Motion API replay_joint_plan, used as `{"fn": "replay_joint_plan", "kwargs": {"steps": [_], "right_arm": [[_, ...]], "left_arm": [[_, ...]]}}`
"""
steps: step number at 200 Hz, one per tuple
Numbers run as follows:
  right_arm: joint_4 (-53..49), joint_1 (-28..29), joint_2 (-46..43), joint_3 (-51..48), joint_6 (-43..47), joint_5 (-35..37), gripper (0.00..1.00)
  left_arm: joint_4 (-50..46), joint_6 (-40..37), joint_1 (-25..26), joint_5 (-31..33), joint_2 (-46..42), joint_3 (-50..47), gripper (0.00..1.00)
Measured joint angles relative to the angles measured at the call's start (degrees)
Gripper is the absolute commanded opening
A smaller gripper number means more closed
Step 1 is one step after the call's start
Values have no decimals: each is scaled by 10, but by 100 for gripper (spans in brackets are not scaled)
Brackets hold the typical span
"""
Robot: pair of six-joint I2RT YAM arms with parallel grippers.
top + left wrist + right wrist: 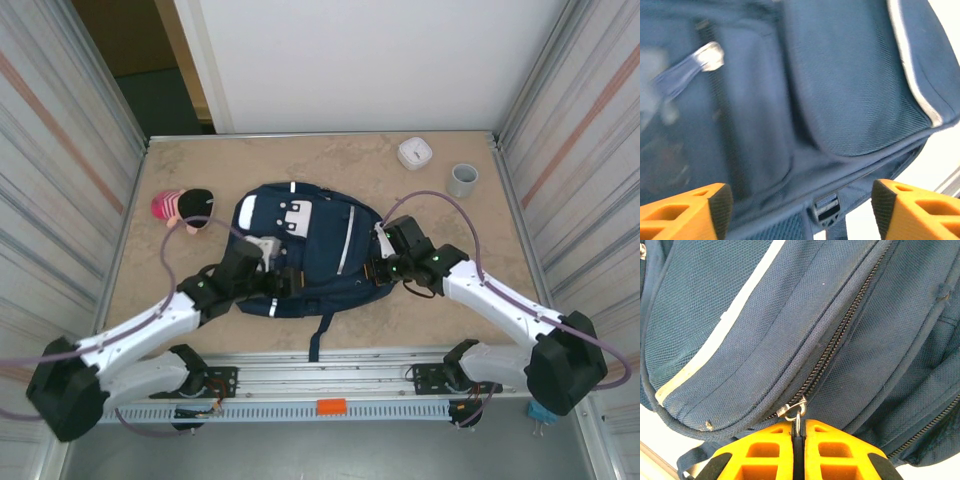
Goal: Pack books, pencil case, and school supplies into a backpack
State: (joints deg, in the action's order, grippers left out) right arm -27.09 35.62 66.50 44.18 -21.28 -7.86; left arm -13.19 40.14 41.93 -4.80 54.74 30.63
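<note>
Right end effector [797,434] pinches the backpack [310,270] zipper pull [795,413]; left end effector [801,202] hangs spread over the fabric.
Backpack lies flat mid-counter [200,160]; working the zipper seems the step in hand, next needing a steady draw along its track.

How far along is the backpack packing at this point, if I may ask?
Done: the zip of the backpack looks closed beyond the zipper pull. In hand: the right gripper, jaws shut on that pull; the left gripper hangs open over the fabric. Left: a pink-and-black item lies alongside, perhaps unpacked.
</note>
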Motion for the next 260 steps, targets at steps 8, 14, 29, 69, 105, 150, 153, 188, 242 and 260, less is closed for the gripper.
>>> {"fn": "replay_joint_plan", "kwargs": {"steps": [8,14,29,69,105,150,153,188,242,260], "right_arm": [[2,2,-3,-3,-5,0,0],[2,3,-5,-4,-7,0,0],[5,10,-6,-6,-12,1,0],[7,57,-7,-6,-34,5,0],[19,131,-4,-14,-71,16,0],[55,186,31,-12,-103,23,0],[58,188,37,-11,-104,22,0],[83,200,96,21,-107,22,0],[96,203,130,61,-109,22,0],[99,203,133,62,-108,18,0]], "left_arm": [[-12,43,0,11,-31,-25,77],[-21,71,0,18,-51,-43,78],[-46,134,0,34,-97,-89,78],[-67,189,-24,62,-140,-123,80],[-12,188,-119,27,-73,-123,80],[50,141,-186,-18,93,-35,79],[57,136,-193,-26,111,-22,79],[91,94,-247,-79,251,111,78],[133,109,-245,-126,224,131,78],[134,147,-210,-132,152,78,77]]}}
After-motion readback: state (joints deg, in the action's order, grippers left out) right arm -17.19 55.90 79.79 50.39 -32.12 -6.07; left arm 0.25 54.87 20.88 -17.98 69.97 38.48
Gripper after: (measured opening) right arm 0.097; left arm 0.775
